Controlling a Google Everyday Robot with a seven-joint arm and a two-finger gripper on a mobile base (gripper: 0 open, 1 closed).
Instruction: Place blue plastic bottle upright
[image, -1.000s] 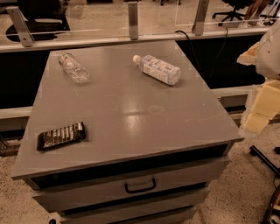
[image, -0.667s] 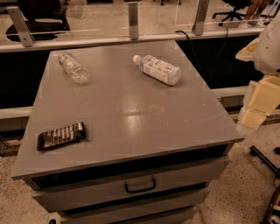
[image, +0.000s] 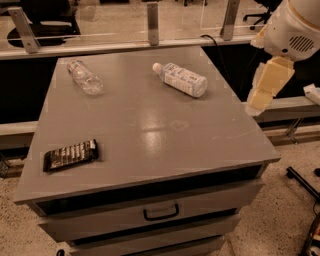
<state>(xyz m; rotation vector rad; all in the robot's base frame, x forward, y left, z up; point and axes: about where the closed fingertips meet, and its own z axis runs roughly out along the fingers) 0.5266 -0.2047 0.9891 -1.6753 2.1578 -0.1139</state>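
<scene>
On table rear-R: blue plastic bottle; claw off R edge

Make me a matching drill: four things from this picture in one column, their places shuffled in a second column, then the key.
Things
1. blue plastic bottle
2. crinkled bottle
3. dark packet
4. gripper

Places
A. front left of the table top
B. in the air, past the table's right edge
C. lying at the back left
D. lying on its side, back right

Pairs: 1-D, 2-C, 3-A, 4-B
</scene>
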